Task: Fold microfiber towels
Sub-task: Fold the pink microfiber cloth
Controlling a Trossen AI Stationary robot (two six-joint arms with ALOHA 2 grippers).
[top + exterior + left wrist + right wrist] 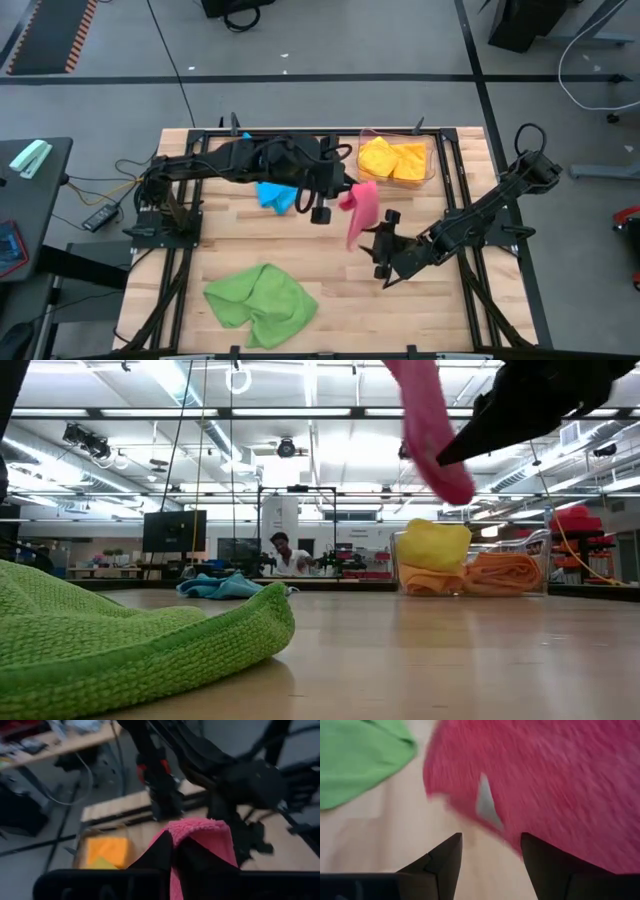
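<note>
Pink towel [360,212] hangs pinched in the left hand [343,192]; right hand [381,243] gapes empty beside it.

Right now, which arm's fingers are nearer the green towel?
Right. The right gripper hangs open just past the green towel's far edge; the left gripper holds the pink towel farther back.

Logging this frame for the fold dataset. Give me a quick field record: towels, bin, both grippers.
pink towel: hanging in the air, pinched at its top by the left gripper
right gripper: open, beside the pink towel's lower edge, not gripping
green towel: crumpled on the table's near side
blue towel: bunched on the table under the left arm
clear bin: far right corner, holding yellow towel and orange towel
</note>
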